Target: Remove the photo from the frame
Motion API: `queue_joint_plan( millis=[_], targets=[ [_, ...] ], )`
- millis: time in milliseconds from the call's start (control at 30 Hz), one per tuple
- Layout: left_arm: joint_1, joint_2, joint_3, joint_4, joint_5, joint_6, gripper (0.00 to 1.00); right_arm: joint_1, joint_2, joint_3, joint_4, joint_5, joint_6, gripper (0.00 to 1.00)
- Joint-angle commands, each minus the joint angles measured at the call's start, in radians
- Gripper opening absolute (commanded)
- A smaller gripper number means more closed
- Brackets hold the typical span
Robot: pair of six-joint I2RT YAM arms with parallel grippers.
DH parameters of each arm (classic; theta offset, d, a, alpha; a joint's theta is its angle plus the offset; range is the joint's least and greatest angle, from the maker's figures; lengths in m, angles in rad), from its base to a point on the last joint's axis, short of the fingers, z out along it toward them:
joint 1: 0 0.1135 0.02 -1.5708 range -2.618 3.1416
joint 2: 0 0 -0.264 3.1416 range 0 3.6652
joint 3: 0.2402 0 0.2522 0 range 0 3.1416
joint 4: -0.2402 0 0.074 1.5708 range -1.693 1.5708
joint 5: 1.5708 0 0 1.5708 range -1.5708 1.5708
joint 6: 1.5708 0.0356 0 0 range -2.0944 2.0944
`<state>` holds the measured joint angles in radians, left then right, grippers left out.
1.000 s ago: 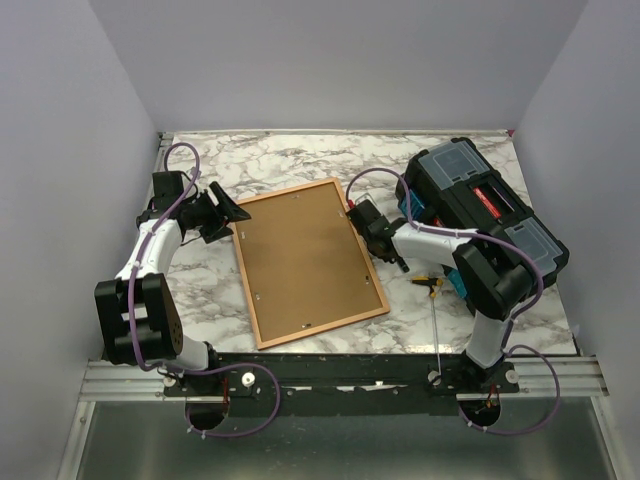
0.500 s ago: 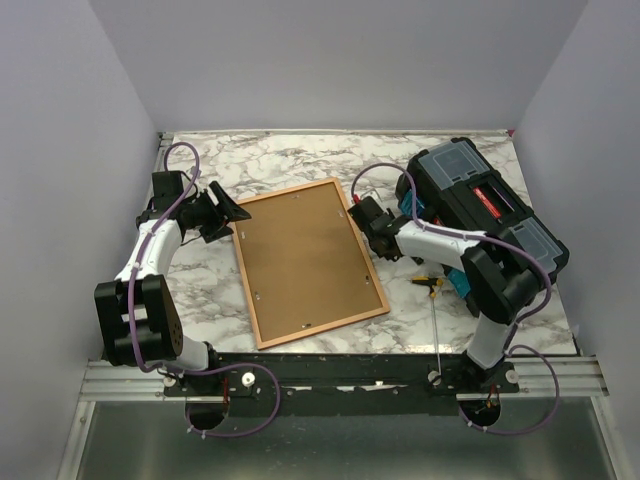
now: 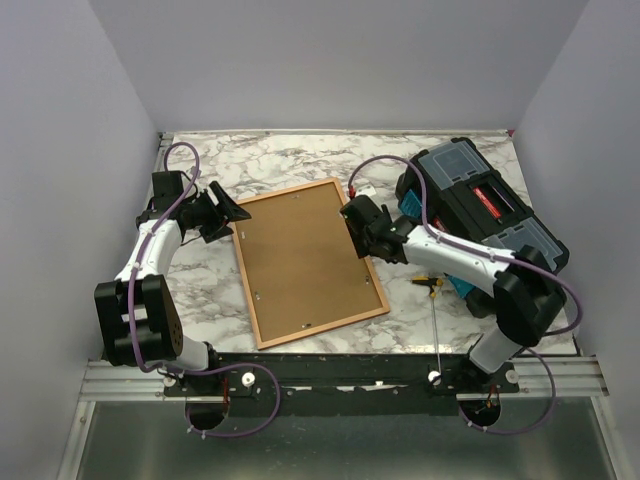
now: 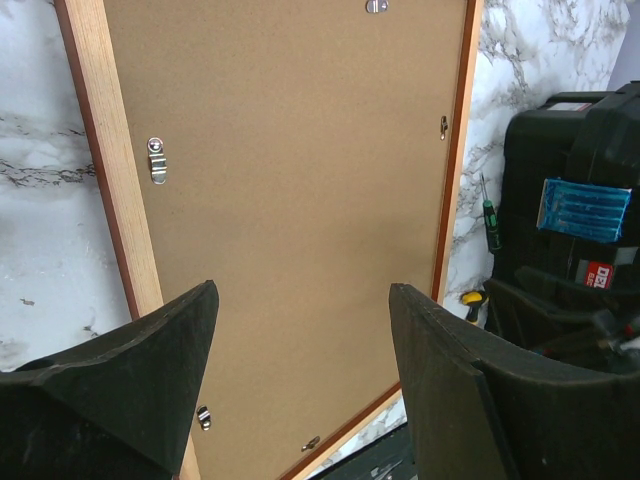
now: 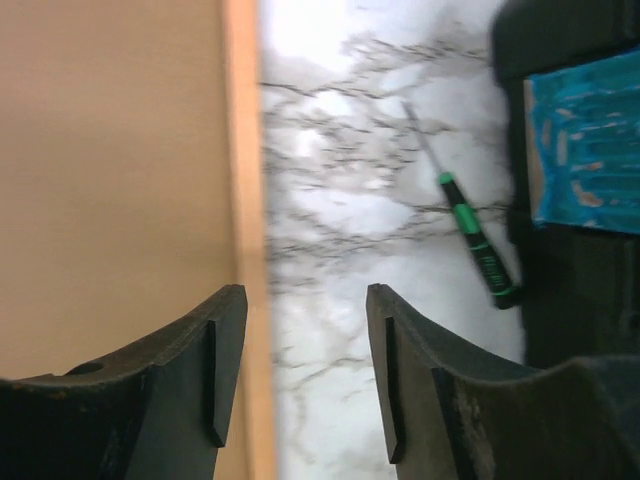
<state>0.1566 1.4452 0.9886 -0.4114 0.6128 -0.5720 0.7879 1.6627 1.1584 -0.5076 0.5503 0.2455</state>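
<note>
So the frame (image 3: 308, 262) is lying face down on the marble table (image 3: 290, 165), brown backing board (image 4: 290, 200) up, turned a bit so its near edge angles off from my bases. That near edge has only a thin wedge of marble in front of it, its left corner almost touching the black beam. I can't see the photo at all, so I'm guessing it's under the board. Little metal tabs (image 4: 157, 160) sit along the board's edges and my read is they're what pins it in. So this looks like the very start: nothing's out, and the tabs need turning or bending aside first. To the right of the frame's near half there's a small screwdriver (image 3: 428, 281) lying loose on the marble. Further up, my right gripper (image 3: 357, 222) hangs over the frame's right edge near its far corner, jaws spread and holding nothing, one finger above the board and the other above bare marble. My left gripper (image 3: 232, 215) is at the frame's far-left corner, also spread wide and empty, looking down the length of the board. Next move needs a fingertip brought down gently on one tab while the other arm steadies the wood. Room is fine left of the frame, but tight on the right, where the black toolbox (image 3: 480, 215) sits close. Beyond the frame's far edge there's marble, then the back wall.
</note>
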Motion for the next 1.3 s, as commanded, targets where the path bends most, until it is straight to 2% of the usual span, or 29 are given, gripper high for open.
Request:
queue_joint_plan(
  millis=[0,100,200,300,367,533,633,767,967,1267],
  targets=[
    [-0.002,-0.026,-0.007,0.014,0.014,0.018,0.72,0.05,-0.117,-0.033,0.063,-0.193,0.135,0.6],
    [-0.002,-0.029,-0.009,0.013,0.012,0.02,0.72,0.108,-0.183,-0.117,0.202,-0.314,0.17,0.66],
    [-0.004,-0.032,-0.009,0.013,0.006,0.021,0.72,0.138,-0.178,-0.134,0.274,-0.408,0.243,0.67],
    [-0.007,-0.036,-0.006,0.002,-0.009,0.028,0.73,0.185,-0.126,-0.101,0.291,-0.419,0.339,0.66],
    [-0.01,-0.046,-0.006,-0.006,-0.028,0.034,0.73,0.236,-0.083,-0.065,0.292,-0.396,0.386,0.63],
    [-0.031,-0.091,-0.001,-0.04,-0.091,0.053,0.75,0.389,0.055,0.027,0.292,-0.296,0.517,0.63],
    [-0.034,-0.129,-0.003,-0.084,-0.134,0.035,0.75,0.462,0.16,0.121,0.238,-0.241,0.604,0.54],
    [-0.034,-0.204,-0.037,-0.189,-0.283,-0.008,0.74,0.552,0.285,0.254,0.152,-0.122,0.61,0.52],
    [-0.033,-0.321,-0.166,-0.193,-0.345,-0.018,0.77,0.597,0.384,0.365,0.104,-0.058,0.593,0.52],
    [-0.024,-0.261,-0.194,-0.166,-0.291,0.017,0.77,0.62,0.506,0.474,0.083,-0.031,0.547,0.52]
  ],
)
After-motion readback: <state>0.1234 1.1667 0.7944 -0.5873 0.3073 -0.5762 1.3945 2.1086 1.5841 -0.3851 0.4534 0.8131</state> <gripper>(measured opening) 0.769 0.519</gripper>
